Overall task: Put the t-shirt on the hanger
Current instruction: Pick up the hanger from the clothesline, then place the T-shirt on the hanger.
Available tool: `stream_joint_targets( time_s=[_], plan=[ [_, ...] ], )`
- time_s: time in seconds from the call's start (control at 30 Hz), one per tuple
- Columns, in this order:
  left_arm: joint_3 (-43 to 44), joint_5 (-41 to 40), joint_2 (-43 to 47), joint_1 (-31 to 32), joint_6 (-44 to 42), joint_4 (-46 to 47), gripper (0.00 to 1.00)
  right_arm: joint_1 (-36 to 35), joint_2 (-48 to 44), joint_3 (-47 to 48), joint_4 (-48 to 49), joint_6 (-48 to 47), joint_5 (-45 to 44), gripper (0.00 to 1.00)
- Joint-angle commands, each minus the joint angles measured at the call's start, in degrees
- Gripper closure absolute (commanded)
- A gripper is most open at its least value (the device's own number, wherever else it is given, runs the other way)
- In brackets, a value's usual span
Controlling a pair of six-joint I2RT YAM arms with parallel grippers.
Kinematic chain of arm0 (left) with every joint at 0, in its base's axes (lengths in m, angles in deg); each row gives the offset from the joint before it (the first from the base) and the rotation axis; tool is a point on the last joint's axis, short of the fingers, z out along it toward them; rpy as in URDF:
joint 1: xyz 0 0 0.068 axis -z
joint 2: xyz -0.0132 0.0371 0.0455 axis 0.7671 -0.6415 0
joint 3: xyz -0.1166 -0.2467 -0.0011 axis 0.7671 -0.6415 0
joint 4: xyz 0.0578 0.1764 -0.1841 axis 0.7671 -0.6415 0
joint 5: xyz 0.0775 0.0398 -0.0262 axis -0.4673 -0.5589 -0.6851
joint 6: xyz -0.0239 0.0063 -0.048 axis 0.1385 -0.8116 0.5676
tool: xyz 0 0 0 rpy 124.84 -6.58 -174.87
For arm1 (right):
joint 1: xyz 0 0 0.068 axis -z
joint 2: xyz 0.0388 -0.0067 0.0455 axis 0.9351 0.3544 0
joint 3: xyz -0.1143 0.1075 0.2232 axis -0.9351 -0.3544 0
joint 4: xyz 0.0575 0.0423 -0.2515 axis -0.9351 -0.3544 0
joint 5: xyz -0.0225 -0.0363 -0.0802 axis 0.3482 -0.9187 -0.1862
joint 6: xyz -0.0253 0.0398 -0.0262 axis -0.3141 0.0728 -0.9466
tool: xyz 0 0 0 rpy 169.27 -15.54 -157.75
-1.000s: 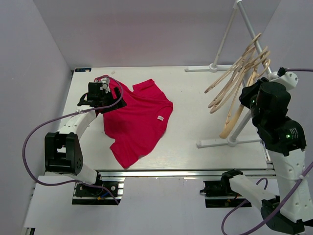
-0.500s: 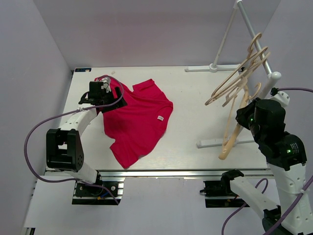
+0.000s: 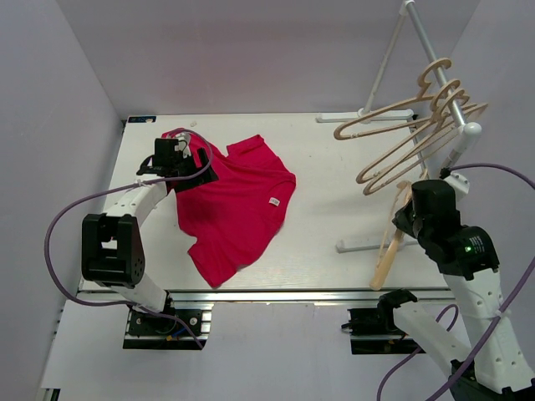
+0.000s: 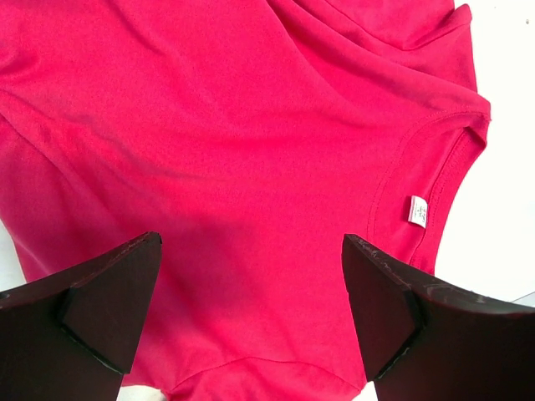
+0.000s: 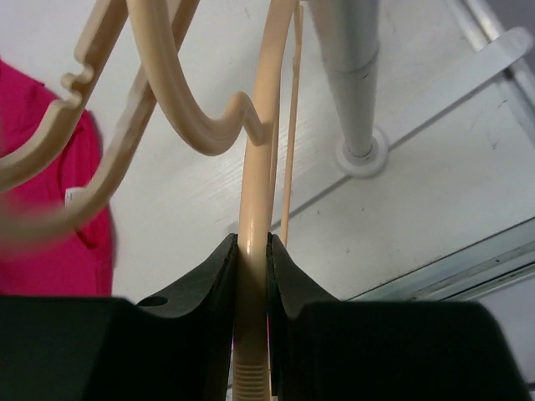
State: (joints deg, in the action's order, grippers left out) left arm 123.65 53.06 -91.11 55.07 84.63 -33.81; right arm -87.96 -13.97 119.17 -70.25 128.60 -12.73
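Observation:
The red t-shirt lies spread on the table at the left, its white neck label facing right. My left gripper hovers open over the shirt's far left part. In the left wrist view the shirt fills the frame, the label sits at the collar, and the gripper is open and empty. My right gripper is shut on a tan hanger that hangs down from it by the rack. In the right wrist view the gripper pinches the hanger's arm.
Several more tan hangers swing on the white rack's sloping rail at the back right. The rack's near foot and far foot rest on the table. In the right wrist view the rack post stands just right of the held hanger.
My right arm has drawn back towards the near edge with the hanger in its grip. The other hangers have swung up and to the left. The left gripper has hardly moved.

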Motion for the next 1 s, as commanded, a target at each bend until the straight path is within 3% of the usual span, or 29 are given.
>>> stream_joint_targets(
  time_s=[0.0,0.17,0.27,0.57,0.7,0.73,0.87,0.97],
  plan=[
    [2.63,1.14,-0.01,-0.14,-0.72,0.41,0.02,0.09,-1.29,-2.56,4.98,-1.45,5.64,1.0],
    [2.37,1.14,-0.01,-0.14,-0.37,-0.03,0.02,0.09,-2.43,-8.09,12.83,-14.88,30.49,1.0],
    [2.1,1.49,0.08,-0.14,0.86,-0.64,0.02,0.0,-4.72,-12.13,16.34,-18.86,40.88,1.0],
    [1.92,-2.89,1.49,4.51,4.03,-3.02,0.02,-0.26,-8.68,-20.4,23.2,-26.95,60.25,1.0],
    [7.89,-8.87,-2.81,13.2,-2.54,-4.33,0.02,-0.53,-8.33,-20.32,25.05,-27.66,57.72,1.0],
    [10.25,-8.97,-4.13,16.35,-8.3,-4.16,0.02,-0.61,-8.15,-20.41,26.19,-26.18,56.93,1.0],
    [16.83,-12.56,-12.72,20.95,-17.4,-3.63,0.07,-0.62,-8.24,-19.71,30.59,-21.6,43.97,1.0],
    [22.29,-16.24,-17.22,24.46,-23.64,-4.34,0.11,-0.7,-6.92,-19.97,33.75,-20.46,41.98,1.0]
  ],
)
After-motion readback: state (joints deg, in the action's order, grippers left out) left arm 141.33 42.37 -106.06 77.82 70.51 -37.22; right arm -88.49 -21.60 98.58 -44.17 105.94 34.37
